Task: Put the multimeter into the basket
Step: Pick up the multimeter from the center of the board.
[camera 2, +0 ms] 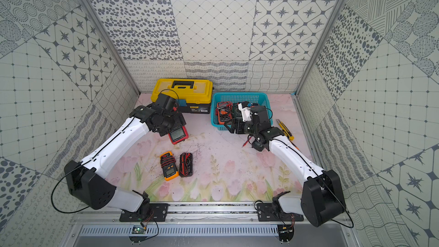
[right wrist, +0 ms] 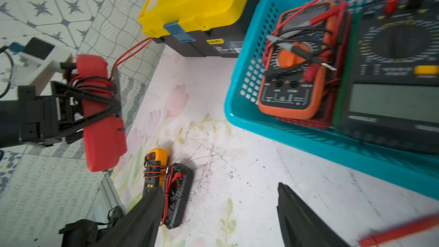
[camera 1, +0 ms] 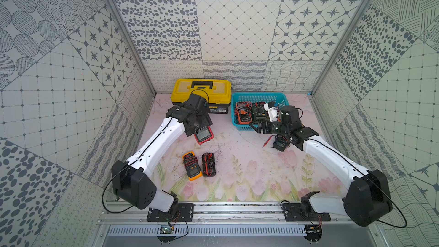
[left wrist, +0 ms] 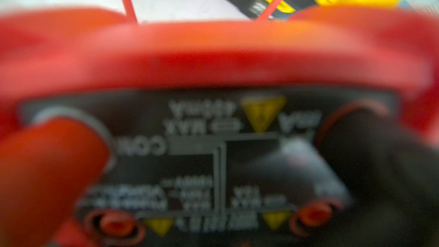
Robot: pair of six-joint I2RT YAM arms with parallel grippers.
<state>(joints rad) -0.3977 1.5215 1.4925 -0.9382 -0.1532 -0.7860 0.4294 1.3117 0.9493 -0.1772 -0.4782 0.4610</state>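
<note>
Multimeter (right wrist: 104,139), red-cased with a grey screen and red leads (right wrist: 133,51) wound round it, one loop trailing, sits clamped in the left gripper (right wrist: 114,96), apparently clear of the table (camera 1: 237,162). Carrying looks to be the step. The basket (camera 1: 259,96) lies well off to that hand's right, so the next move calls for a handover to the right gripper. The right gripper (right wrist: 221,185) hangs open and empty just before the basket.

Red multimeter (camera 1: 203,135) clasped in left hand (right wrist: 102,105), screen up; turquoise mesh basket (camera 1: 259,98) holds other meters (camera 1: 244,116).
</note>
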